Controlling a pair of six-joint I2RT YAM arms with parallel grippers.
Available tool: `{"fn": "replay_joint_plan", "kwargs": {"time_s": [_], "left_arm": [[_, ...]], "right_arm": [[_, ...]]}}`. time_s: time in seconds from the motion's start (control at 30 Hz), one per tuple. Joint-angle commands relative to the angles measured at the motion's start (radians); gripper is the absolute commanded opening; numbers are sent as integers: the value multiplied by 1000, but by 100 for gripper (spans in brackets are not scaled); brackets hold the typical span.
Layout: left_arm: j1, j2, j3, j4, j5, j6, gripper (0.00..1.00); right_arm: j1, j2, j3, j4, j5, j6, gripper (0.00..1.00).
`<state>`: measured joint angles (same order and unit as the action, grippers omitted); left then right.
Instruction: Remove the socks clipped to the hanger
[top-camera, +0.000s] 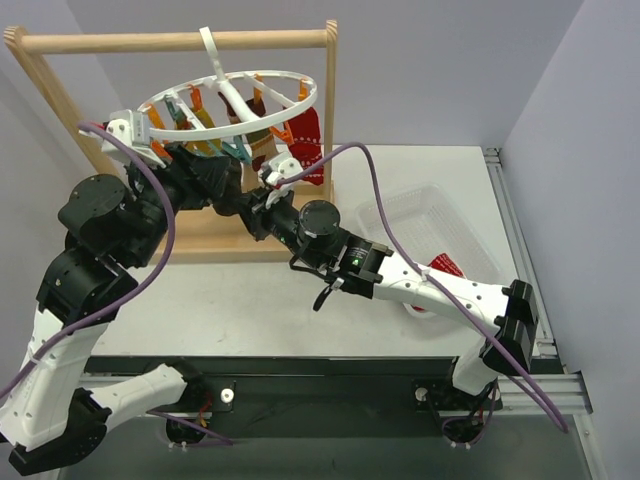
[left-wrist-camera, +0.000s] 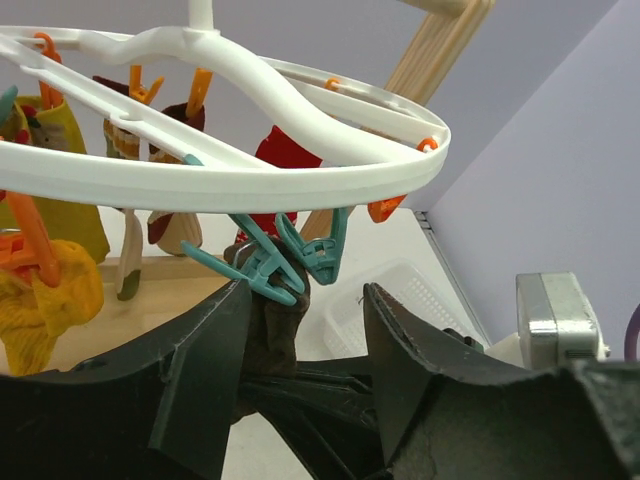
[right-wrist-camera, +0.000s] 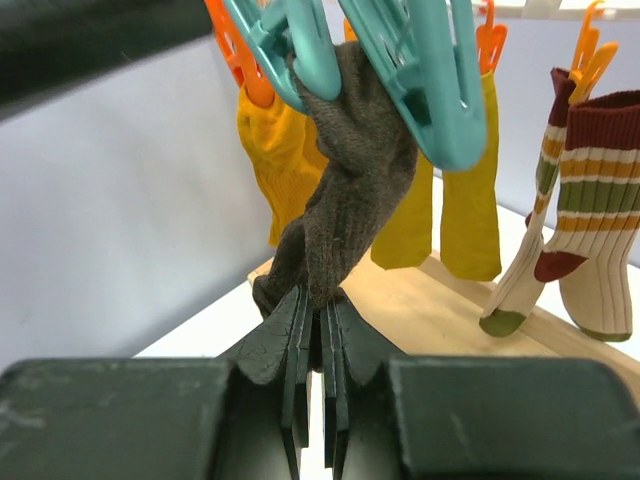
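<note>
Right wrist view only: right gripper (right-wrist-camera: 315, 300) pinched shut on the bottom of one dark brown sock (right-wrist-camera: 350, 170) hung from two teal clips (right-wrist-camera: 420, 70), three yellow socks (right-wrist-camera: 470, 200) and two striped socks (right-wrist-camera: 590, 200) behind. Left wrist view: left gripper (left-wrist-camera: 303, 295) jaws partway apart astride those clips, under the hanger (left-wrist-camera: 250, 180). Top view alone: hanger on wooden rack (top-camera: 180, 41) at the table (top-camera: 250, 300) far left edge, one red sock (top-camera: 447, 266) in basket (top-camera: 400, 215) near right edge
</note>
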<state>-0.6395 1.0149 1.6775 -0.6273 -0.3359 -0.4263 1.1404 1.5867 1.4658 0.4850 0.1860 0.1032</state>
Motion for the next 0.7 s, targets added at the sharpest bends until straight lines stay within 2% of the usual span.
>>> {"fn": "replay_joint_plan", "kwargs": {"time_s": [0.0, 0.07, 0.17, 0.37, 0.67], "left_arm": [[21, -25, -9, 40, -25, -78, 58], [24, -21, -4, 40, -32, -94, 58], [31, -3, 17, 21, -41, -141, 64], [55, 24, 39, -55, -127, -232, 64], [78, 39, 14, -32, -156, -232, 63]], "right_arm": [[-1, -34, -10, 0, -29, 20, 0], [-2, -39, -21, 3, -28, 23, 0], [-1, -45, -30, 4, -28, 23, 0], [-1, -57, -51, 13, -16, 21, 0], [7, -51, -59, 23, -14, 16, 0]]}}
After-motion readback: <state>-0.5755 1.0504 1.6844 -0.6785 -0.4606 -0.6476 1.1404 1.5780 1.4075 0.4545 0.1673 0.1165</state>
